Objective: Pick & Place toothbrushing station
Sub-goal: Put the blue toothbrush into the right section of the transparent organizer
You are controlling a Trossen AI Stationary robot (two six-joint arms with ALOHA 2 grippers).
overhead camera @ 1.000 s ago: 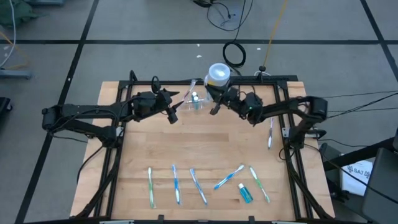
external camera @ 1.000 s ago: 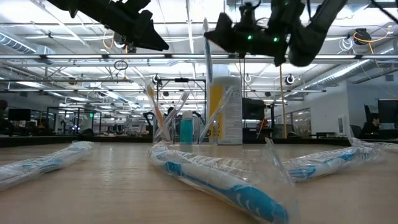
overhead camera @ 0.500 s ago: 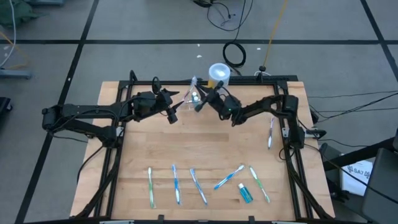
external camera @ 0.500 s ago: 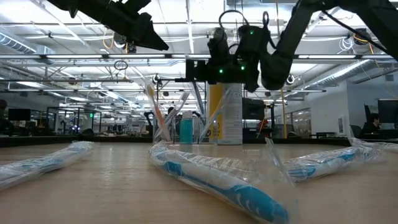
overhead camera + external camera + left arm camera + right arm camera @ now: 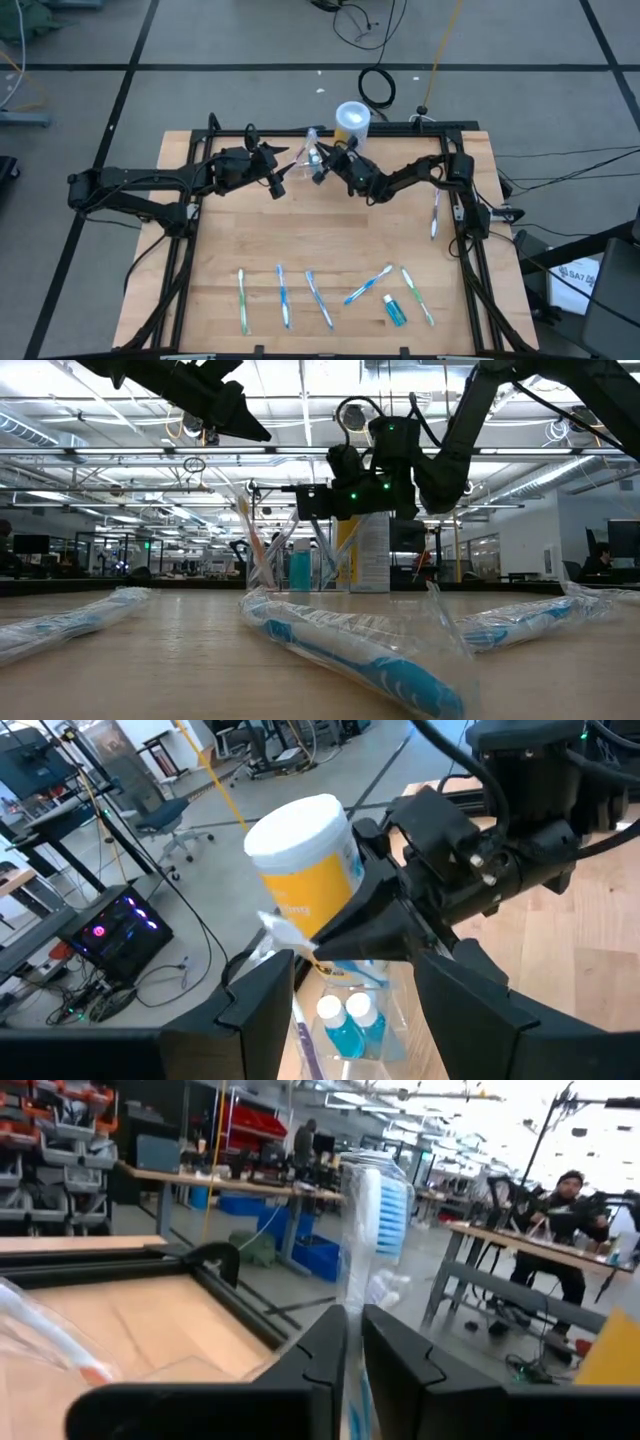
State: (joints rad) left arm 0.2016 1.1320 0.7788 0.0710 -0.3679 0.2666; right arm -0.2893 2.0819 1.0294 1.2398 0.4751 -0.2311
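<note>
The see-through cup [image 5: 310, 160] stands at the table's far middle, with wrapped toothbrushes and small blue bottles in it; it also shows in the low view [image 5: 290, 565] and the left wrist view [image 5: 350, 1020]. My right gripper [image 5: 322, 170] hovers just right of the cup's mouth, shut on a wrapped blue-white toothbrush [image 5: 380, 1205]. My left gripper [image 5: 278, 185] is open and empty, just left of the cup, raised above the table [image 5: 230, 410]. My right gripper pinches the wrapped toothbrush's handle [image 5: 352, 1315] between its two fingers. The bristle head [image 5: 385, 1200] stands out past the fingertips. The brush is lifted clear of the table, over the cup; whether its lower end touches the cup I cannot tell.
A tall yellow container with a white lid [image 5: 352, 118] stands just behind and right of the cup. Several wrapped toothbrushes [image 5: 283, 295] and a blue tube [image 5: 394, 310] lie near the front edge, and one toothbrush [image 5: 435, 215] lies at the right. A black frame rims the table.
My right gripper, still shut on the toothbrush, has gone from beside the yellow container toward the table's left and down, to the cup's mouth. The brush has tipped from upright to slanting. My left arm has kept still.
</note>
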